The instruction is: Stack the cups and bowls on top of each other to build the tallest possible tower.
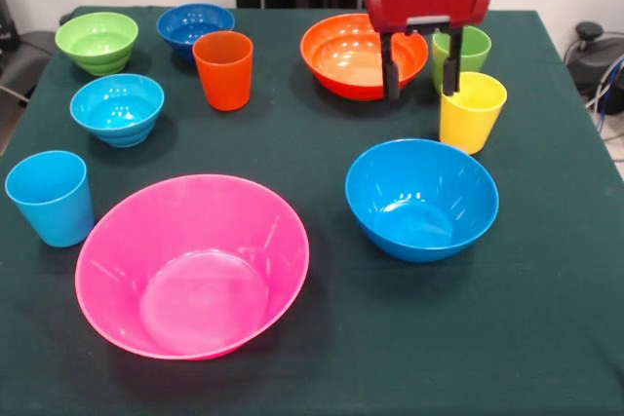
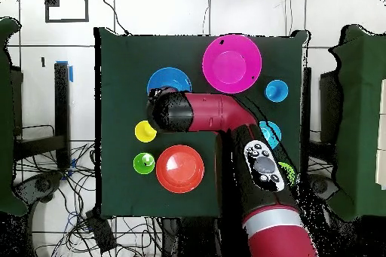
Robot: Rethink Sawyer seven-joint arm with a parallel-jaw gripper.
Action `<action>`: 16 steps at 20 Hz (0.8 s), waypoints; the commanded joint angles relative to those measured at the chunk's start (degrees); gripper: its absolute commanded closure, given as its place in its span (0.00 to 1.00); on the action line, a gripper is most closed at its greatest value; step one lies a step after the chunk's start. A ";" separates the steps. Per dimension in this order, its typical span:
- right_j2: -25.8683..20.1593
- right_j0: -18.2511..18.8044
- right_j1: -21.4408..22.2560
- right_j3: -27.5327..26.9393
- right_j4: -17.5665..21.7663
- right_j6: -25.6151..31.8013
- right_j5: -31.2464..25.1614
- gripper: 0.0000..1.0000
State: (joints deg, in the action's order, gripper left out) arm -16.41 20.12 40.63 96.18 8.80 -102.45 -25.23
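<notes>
No tower stands; the three large bowls sit apart on the green cloth: pink bowl (image 1: pixel 192 265) (image 2: pixel 231 63) front left, blue bowl (image 1: pixel 421 197) (image 2: pixel 167 82) front right, orange bowl (image 1: pixel 356 54) (image 2: pixel 179 169) at the back. My gripper (image 1: pixel 421 70) is open and empty. It hangs above the back part of the blue bowl, with the green cup (image 1: pixel 462 51) (image 2: pixel 143 163) behind it. The orange cup (image 1: pixel 223 69) and light blue cup (image 1: pixel 50 198) (image 2: pixel 277 90) stand at the left.
Three small ridged bowls sit at the back left: green (image 1: pixel 97 41), dark blue (image 1: pixel 195 26), light blue (image 1: pixel 117 108) (image 2: pixel 271 132). In the overhead view the arm (image 2: pixel 219 114) covers the gripper, the orange cup and part of the blue bowl. Cables lie beyond the table's edges.
</notes>
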 commanded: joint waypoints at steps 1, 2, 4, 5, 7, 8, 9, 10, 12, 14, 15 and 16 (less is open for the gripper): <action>-6.62 4.14 1.29 9.30 -0.47 -4.58 6.66 0.00; -7.75 4.99 1.29 10.04 -0.78 -4.67 7.36 0.00; -9.68 6.37 1.25 11.34 -1.24 -5.11 8.76 0.00; -10.48 6.91 1.21 11.89 -1.39 -5.48 9.46 0.00; -11.52 7.48 1.03 12.69 -1.55 -6.36 10.79 0.00; -11.82 7.57 0.89 12.84 -1.56 -6.55 11.16 0.00; -12.02 7.60 0.77 12.95 -1.50 -6.78 11.61 0.00; -12.18 7.57 0.58 12.81 -1.44 -6.77 11.73 0.00; -12.34 7.38 0.25 12.34 -1.45 -6.73 11.69 0.00; -12.69 7.26 -0.09 11.22 -1.82 -6.21 10.59 0.00; -12.85 7.19 -0.24 10.56 -2.08 -5.92 9.87 0.00; -13.07 7.14 -0.44 9.76 -2.40 -5.55 8.88 0.00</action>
State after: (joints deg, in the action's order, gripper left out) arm -24.17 27.97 42.35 104.91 8.36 -102.45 -15.49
